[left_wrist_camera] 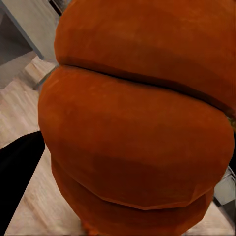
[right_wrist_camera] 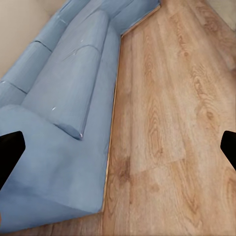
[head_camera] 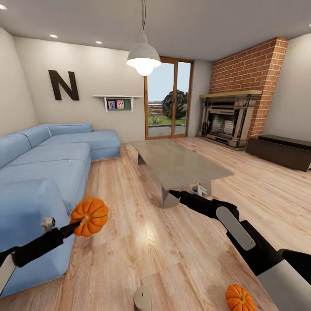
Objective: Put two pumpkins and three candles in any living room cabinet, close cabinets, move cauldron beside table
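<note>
Nearest floor items: short beige-grey stubby candle [head_camera: 142, 299] at the near edge of the light wood plank floor [head_camera: 172, 255], and to its right a small orange ribbed pumpkin [head_camera: 240, 298], also on the floor; the two are well apart.
Left end effector [head_camera: 77, 224]: grasping the larger orange ribbed pumpkin [head_camera: 90, 216], lifted off the floor just beside the near end of the blue corner sofa [head_camera: 43, 168]; the left wrist view shows its orange ribs [left_wrist_camera: 137, 128] pressed close against the camera.
Right end effector [head_camera: 175, 194]: released and carrying nothing; in the right wrist view its two dark fingertips [right_wrist_camera: 10, 152] stand wide apart over floor and sofa.
Low grey-green rectangular coffee surface [head_camera: 181, 166]: mid-room, nothing on its top.
Long low dark-brown wooden cabinet [head_camera: 280, 151]: far right, beside the red-brick fireplace [head_camera: 233, 116]; its visible front looks closed.
Done so far: by my reading nothing is stored yet; one pumpkin is picked up and awaits carrying to the cabinet.
Left to do: open the cabinet, put both pumpkins and three candles inside, shut it, set the cauldron next to the coffee surface.
Uncertain: where the other two candles and the cauldron are, I cannot tell.
</note>
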`<state>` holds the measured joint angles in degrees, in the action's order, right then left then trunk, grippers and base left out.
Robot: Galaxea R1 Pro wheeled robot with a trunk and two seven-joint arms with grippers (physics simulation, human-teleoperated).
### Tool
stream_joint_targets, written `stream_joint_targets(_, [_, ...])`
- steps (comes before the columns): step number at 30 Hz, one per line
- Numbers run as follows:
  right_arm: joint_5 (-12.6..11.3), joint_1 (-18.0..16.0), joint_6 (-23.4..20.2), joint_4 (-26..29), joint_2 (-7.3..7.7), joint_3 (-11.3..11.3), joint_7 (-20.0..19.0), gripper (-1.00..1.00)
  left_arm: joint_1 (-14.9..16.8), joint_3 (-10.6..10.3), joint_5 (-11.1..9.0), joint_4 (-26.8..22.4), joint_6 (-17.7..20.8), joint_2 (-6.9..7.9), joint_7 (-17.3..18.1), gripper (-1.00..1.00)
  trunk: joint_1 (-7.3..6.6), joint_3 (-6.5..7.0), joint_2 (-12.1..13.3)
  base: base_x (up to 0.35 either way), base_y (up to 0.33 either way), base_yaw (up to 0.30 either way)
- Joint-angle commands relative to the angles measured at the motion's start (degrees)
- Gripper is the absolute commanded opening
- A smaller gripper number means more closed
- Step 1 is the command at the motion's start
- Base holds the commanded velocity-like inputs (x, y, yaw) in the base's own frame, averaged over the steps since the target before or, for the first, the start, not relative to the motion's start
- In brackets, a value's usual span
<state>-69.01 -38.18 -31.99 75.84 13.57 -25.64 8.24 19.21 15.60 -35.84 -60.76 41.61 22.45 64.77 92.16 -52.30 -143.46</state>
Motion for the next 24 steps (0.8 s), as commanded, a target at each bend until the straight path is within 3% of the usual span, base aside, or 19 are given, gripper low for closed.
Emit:
stream_joint_targets(1, [-0.60,-0.05,-0.01,0.07,0.05,-0.11,0.55,1.00,0.11,-0.70,0.37,-0.29,1.09,-0.02,-0.03,-1.00,-0.01,-0.06,-0.03,0.000,0.000,0.000])
stream_joint_targets(5, [-0.60,-0.05,-0.01,0.02,0.05,-0.11,0.68,1.00,0.26,-3.04,2.72,-1.11,3.51,-0.18,-3.12,-1.00,-0.01,-0.06,-0.03,0.000,0.000,0.000])
stream_joint_targets(9, [-0.60,-0.05,-0.09,-0.73,0.01,-0.06,0.76,1.00,0.30,-4.49,3.56,-2.87,5.23,-1.18,-6.59,-1.00,-0.01,-0.06,-0.03,0.000,0.000,0.000])
stream_joint_targets(24, [-0.73,-0.05,-0.38,-1.81,0.12,-0.10,0.82,1.00,0.30,-4.68,3.76,-3.49,5.64,-1.88,-10.08,-1.00,-0.01,-0.06,-0.03,0.000,0.000,0.000])
